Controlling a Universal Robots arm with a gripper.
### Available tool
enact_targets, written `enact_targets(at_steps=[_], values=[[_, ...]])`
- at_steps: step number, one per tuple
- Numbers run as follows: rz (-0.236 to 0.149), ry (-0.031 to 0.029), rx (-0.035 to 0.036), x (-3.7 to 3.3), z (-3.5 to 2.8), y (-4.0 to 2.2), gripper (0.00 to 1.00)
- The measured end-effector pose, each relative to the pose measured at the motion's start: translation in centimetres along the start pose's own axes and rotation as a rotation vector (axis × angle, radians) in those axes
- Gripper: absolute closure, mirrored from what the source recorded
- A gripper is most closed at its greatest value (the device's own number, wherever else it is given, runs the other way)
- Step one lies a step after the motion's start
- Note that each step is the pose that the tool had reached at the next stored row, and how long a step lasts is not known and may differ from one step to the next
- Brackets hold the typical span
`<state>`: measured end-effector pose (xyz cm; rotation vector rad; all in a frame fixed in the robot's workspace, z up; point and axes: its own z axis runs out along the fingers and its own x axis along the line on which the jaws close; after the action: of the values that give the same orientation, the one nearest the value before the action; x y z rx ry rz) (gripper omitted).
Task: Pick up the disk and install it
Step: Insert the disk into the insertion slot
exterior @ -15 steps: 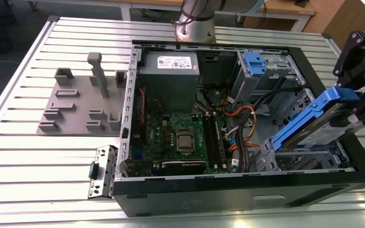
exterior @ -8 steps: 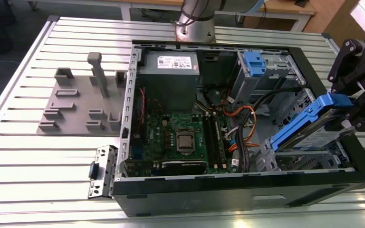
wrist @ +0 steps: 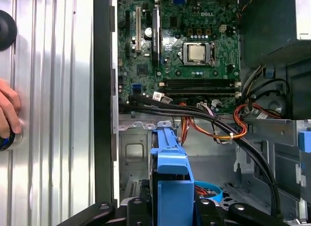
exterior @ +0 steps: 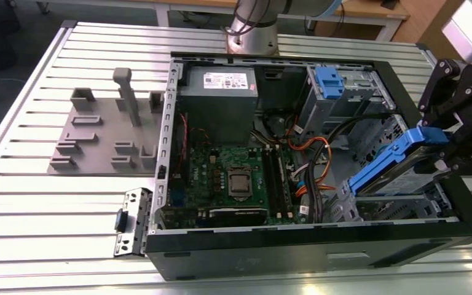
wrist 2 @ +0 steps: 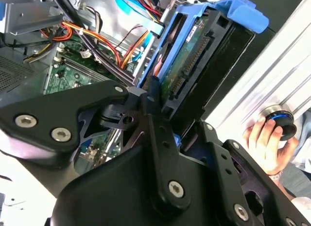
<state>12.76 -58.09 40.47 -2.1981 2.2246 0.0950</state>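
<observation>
The disk (exterior: 392, 165), a drive in a bright blue carrier frame, hangs tilted above the drive cage (exterior: 388, 206) in the near corner of the open computer case (exterior: 302, 249), on the exterior view's right. My gripper (exterior: 447, 136) is shut on the disk's upper end. In the second wrist view the disk (wrist 2: 194, 46) shows its green circuit side and connector beyond the black fingers (wrist 2: 151, 97). In the first wrist view the blue frame of the disk (wrist: 171, 172) juts out from between the fingers (wrist: 138, 206), over the case floor.
Orange and black cables (exterior: 314, 153) cross the case beside the cage. The motherboard (exterior: 236, 178), a grey power supply box (exterior: 219, 92) and an upper bay with a blue tab (exterior: 328, 80) fill the case. A grey fixture (exterior: 96, 135) lies on the exterior view's left. A person's hand (wrist 2: 265, 138) rests on a knob outside the case.
</observation>
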Motion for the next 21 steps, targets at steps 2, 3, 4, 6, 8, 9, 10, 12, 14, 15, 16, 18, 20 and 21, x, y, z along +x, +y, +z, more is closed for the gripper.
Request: enact_targets(at_steps=[2, 3, 4, 6, 8, 9, 10, 12, 14, 15, 16, 18, 20, 21], values=[[0.0, 0.0001, 0.0, 0.01, 0.25, -0.01, 0.64], [0.0, 0.0002, 0.0, 0.01, 0.36, -0.01, 0.64], [0.0, 0.0, 0.0, 0.02, 0.48, -0.02, 0.64], [0.0, 0.0001, 0.0, 0.04, 0.72, -0.03, 0.64], [0.0, 0.0, 0.0, 0.05, 0.99, -0.04, 0.64], [0.0, 0.0001, 0.0, 0.06, 1.12, -0.04, 0.64], [0.0, 0.0001, 0.0, 0.07, 1.25, -0.04, 0.64], [0.0, 0.0001, 0.0, 0.08, 1.51, -0.05, 0.64], [0.0, 0.0, 0.0, 0.09, 1.74, -0.06, 0.64], [0.0, 0.0002, 0.0, 0.09, 1.79, -0.06, 0.64], [0.0, 0.0002, 0.0, 0.09, 1.8, -0.06, 0.64], [0.0, 0.0004, 0.0, 0.09, 1.8, -0.06, 0.64], [0.0, 0.0001, 0.0, 0.1, 1.81, -0.06, 0.64], [0.0, 0.0001, 0.0, 0.09, 1.81, -0.06, 0.64]])
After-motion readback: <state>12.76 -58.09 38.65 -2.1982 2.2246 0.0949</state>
